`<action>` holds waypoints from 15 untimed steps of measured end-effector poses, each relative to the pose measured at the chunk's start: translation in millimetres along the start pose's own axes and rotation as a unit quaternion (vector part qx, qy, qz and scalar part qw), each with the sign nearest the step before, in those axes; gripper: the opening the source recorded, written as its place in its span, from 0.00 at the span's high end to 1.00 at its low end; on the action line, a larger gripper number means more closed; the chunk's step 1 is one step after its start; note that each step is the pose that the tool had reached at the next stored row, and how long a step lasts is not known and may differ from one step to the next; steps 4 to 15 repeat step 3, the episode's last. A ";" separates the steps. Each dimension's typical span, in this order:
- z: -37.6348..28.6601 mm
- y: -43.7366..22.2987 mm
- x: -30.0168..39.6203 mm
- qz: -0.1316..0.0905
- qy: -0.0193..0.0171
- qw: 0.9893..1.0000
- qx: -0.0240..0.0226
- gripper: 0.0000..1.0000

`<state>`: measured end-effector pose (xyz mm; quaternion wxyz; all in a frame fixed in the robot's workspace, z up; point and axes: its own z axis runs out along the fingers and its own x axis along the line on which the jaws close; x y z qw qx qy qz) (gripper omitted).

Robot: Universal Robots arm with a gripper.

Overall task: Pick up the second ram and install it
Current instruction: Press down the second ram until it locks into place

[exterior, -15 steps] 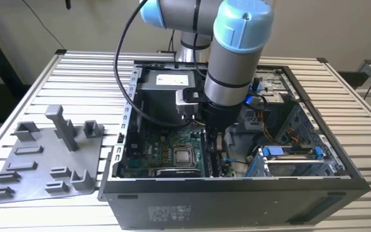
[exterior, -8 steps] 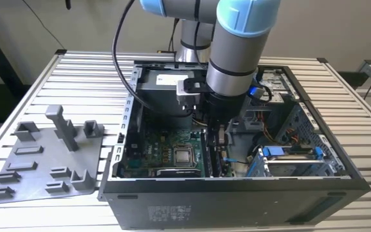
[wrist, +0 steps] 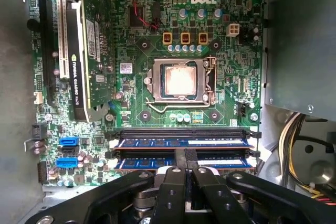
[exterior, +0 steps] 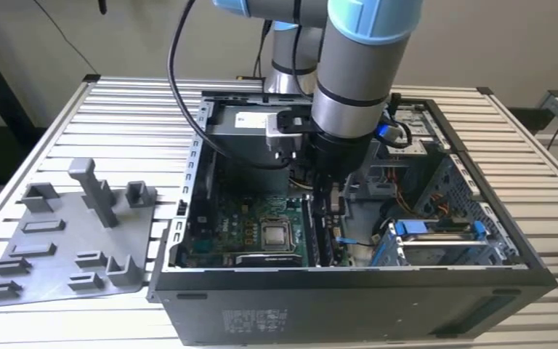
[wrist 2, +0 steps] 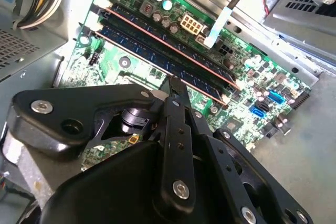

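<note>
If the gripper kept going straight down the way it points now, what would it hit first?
Most likely the second ram standing in its slot: in the first wrist view the gripper sits directly over its top edge, though whether they already touch is unclear.

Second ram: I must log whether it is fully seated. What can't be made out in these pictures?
- Middle of the second ram: covered by the pincer in the first wrist view.
- Its seating depth: that view looks straight down on the board, so height is unreadable.
- Its end latches in the exterior view: largely behind the arm, and too small.
</note>
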<state>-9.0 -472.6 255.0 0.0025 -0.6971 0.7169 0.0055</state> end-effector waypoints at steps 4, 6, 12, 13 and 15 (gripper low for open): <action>-0.1 0.0 0.0 0.000 0.000 1.000 0.000 0.89; -0.1 0.0 0.0 0.000 0.000 1.000 0.000 0.89; -0.1 0.0 0.0 0.000 0.000 1.000 0.000 0.89; -0.1 0.0 0.0 0.000 0.000 1.000 0.000 0.89; -0.1 0.0 0.0 0.000 0.000 1.000 0.000 0.89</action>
